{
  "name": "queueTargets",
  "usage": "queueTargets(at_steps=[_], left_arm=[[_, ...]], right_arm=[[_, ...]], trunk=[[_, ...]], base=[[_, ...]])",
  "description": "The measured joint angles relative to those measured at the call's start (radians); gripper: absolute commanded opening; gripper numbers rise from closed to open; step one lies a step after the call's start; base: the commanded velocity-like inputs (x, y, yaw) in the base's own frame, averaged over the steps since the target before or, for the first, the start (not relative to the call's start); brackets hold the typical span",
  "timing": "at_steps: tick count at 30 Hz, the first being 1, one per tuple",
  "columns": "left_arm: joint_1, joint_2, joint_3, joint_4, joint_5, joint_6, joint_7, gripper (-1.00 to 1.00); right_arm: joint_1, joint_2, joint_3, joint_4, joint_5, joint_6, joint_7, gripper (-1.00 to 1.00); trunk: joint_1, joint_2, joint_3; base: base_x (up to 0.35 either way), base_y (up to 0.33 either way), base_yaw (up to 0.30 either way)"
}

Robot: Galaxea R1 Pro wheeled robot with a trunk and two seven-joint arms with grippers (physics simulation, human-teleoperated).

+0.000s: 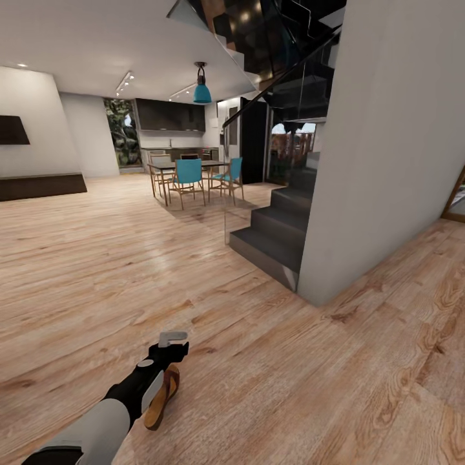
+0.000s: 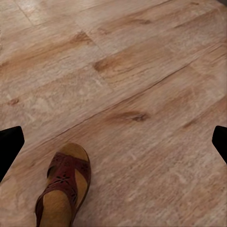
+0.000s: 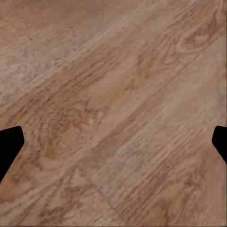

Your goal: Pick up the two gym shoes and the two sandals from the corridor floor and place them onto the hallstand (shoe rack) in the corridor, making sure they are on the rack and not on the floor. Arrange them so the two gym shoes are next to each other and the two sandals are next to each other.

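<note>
One brown sandal lies on the wood-plank corridor floor, partly tucked under my left forearm in the head view. My left gripper hangs above the floor just beyond it. In the left wrist view the sandal lies flat below the gripper. The dark fingertips stand far apart, open, with nothing between them. My right gripper is also open over bare planks, its fingertips at the picture's edges. The gym shoes and the hallstand are out of view.
A dark staircase with a glass railing rises ahead on the right, beside a broad white wall. Farther back stand a dining table and teal chairs. Open floor stretches to the left and ahead.
</note>
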Motion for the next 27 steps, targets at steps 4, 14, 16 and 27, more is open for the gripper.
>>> queueTargets(at_steps=[4,14,16,27], left_arm=[[0.0,0.001,0.001,0.001,0.0,0.0,0.0,1.0],[0.0,0.003,0.001,0.002,0.0,0.001,0.0,1.0],[0.0,0.003,0.001,0.002,0.001,0.001,0.0,1.0],[0.0,0.004,0.001,0.001,0.001,0.001,0.0,1.0]], right_arm=[[-0.023,-0.02,-0.001,-0.036,-0.004,-0.003,0.001,1.0],[-0.05,-0.04,-0.001,0.024,-0.006,-0.005,0.046,1.0],[-0.057,-0.072,-0.004,-0.022,-0.008,0.008,0.07,1.0],[-0.236,-0.178,-0.084,-0.392,-0.087,0.578,0.13,1.0]], trunk=[[0.0,0.0,0.0],[0.0,0.0,0.0],[0.0,0.0,0.0],[0.0,0.0,0.0]], base=[[0.0,0.0,0.0],[0.0,0.0,0.0],[0.0,0.0,0.0],[0.0,0.0,0.0]])
